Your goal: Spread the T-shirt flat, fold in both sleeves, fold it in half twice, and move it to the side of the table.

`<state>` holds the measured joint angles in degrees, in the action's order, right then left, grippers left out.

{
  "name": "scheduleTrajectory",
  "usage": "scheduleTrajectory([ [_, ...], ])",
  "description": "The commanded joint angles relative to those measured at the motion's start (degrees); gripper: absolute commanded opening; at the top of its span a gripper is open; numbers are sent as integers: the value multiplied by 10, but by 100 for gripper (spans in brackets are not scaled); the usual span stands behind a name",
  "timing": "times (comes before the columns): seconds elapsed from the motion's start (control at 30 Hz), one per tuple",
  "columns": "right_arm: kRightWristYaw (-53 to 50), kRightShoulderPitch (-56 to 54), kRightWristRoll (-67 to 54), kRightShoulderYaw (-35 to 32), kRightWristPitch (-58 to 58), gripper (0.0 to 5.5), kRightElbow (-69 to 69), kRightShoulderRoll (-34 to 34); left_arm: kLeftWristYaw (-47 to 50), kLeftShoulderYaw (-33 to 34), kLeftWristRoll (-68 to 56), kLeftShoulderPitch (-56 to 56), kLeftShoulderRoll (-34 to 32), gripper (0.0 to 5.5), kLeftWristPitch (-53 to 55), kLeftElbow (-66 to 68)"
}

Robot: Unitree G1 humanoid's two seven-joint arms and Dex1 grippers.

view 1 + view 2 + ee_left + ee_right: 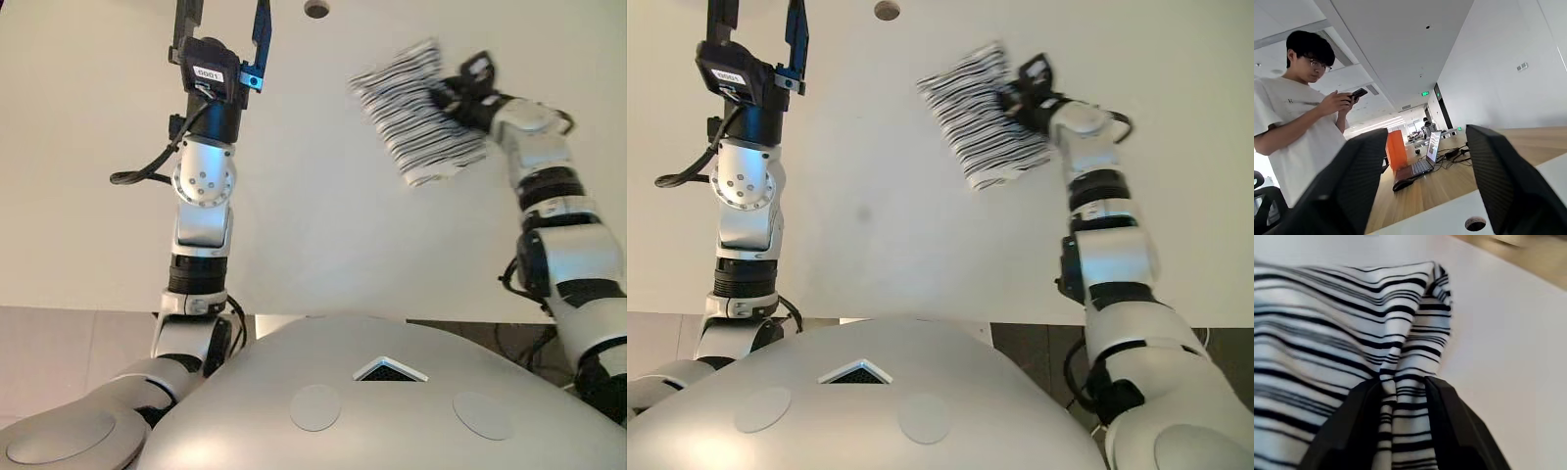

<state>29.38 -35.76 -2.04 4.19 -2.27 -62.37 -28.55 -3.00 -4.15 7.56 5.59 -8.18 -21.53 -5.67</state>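
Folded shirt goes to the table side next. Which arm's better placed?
Right. Its pincer is shut on the folded black-and-white striped T-shirt, toward the right of the white table. The left pincer is open, empty and well apart from the cloth.

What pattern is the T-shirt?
Black-and-white stripes on the T-shirt; clearest in the right wrist view.

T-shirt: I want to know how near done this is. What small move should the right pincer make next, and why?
Probably slide the T-shirt a little toward the right side of the table, then let go. It is already a small folded bundle, the right pincer is shut on its edge, and the left pincer is open, well clear of it.
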Motion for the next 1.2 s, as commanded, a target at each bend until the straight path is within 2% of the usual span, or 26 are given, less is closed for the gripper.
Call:
scheduleTrajectory([
  [0.03, -103, 6, 25, -37, -46, 163, -77, -93, 10, -2, 19, -1, 6, 295, 7, -5],
  [0.13, -153, -3, 49, -42, -83, 163, -98, -119, 13, -2, 25, -1, 6, 295, 3, 3],
  [0.3, -214, -34, 91, -31, -116, 163, -110, -115, 11, 4, 27, -8, -1, 295, 2, 3],
  [0.4, -226, -58, 70, -65, -169, 163, -99, -113, 12, 8, 22, -11, -2, 295, 3, -1],
  [0.43, -231, -53, 40, -96, -218, 163, -60, -107, 10, 11, 13, -13, 0, 295, 9, -3],
  [0.5, -229, 57, -55, -136, -264, 163, 203, -39, 8, 15, -2, -17, 4, 295, 2, 2],
  [0.57, -251, 199, -95, -87, -262, 163, 473, 48, 22, 17, 7, -27, 9, 295, -11, 15],
  [0.63, -280, 308, -36, 7, -292, 163, 596, 119, 60, 21, 47, -40, 12, 295, -54, 40],
  [0.67, -289, 342, -13, 31, -304, 163, 621, 143, 59, 16, 55, -46, 5, 295, -84, 53],
  [0.73, -298, 388, 39, 55, -325, 163, 637, 172, 40, 11, 32, -69, 0, 295, -126, 71],
  [0.93, -289, 458, 82, 106, -327, 163, 622, 233, 49, 5, 13, -105, 27, 295, -194, 101],
  [1.2, -289, 395, 95, 74, -315, 163, 631, 243, 98, 33, 69, -68, 38, 295, -207, 111],
])
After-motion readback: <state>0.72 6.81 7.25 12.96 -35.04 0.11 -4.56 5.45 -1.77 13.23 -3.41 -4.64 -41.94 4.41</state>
